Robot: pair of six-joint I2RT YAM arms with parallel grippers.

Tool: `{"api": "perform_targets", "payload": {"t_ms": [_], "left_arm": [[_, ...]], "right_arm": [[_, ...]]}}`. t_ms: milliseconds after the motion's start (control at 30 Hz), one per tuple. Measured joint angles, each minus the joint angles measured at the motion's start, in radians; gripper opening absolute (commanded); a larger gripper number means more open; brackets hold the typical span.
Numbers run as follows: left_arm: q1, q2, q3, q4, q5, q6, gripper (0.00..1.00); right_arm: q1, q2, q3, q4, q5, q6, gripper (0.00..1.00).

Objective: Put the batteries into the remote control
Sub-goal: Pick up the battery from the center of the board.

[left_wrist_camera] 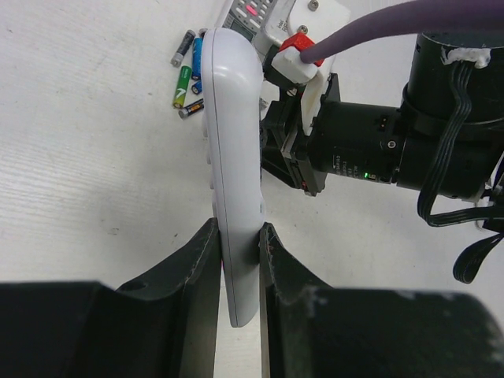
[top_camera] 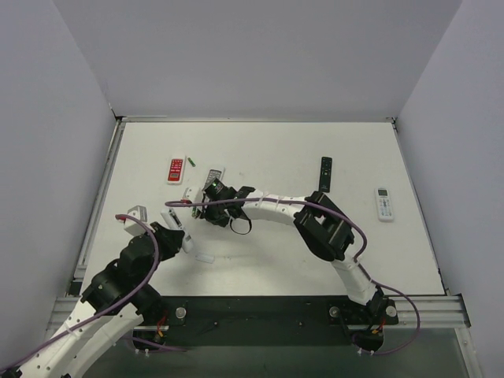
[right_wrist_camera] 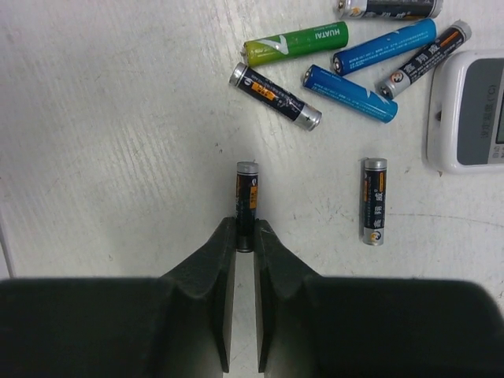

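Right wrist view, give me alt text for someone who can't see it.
The right claw is shut on one end of a dark battery. Beyond it, loose green, blue and dark batteries lie on the white table, beside a white remote with a screen.

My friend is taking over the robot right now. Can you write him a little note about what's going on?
Left gripper: shut on the remote, held on its edge.
Right gripper: shut on a dark battery.
Other batteries: loose on the table.
Done: remote and one battery gripped.
Left: put batteries in the remote; its recess is open.
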Motion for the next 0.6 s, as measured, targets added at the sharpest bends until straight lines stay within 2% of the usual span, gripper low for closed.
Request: {"api": "perform_targets", "payload": {"t_ms": [300,467,600], "left_arm": [[0.0,0.003,-0.128,0.203,0.101,0.004,0.0],[0.0,0.046,-0.197,0.38,0.184,0.01,0.0],[0.001,0.125,-0.238,0.561,0.254,0.012,0.0]], "right_arm": [[-0.01,-0.146,-0.212,0.029,0.007,0.068,0.0],[-0.045,-0.301,-0.381,-0.039,0.0,0.182,0.0],[-0.101,-0.463,-0.436,-0.126,-0.034,0.276,0.0]]}}
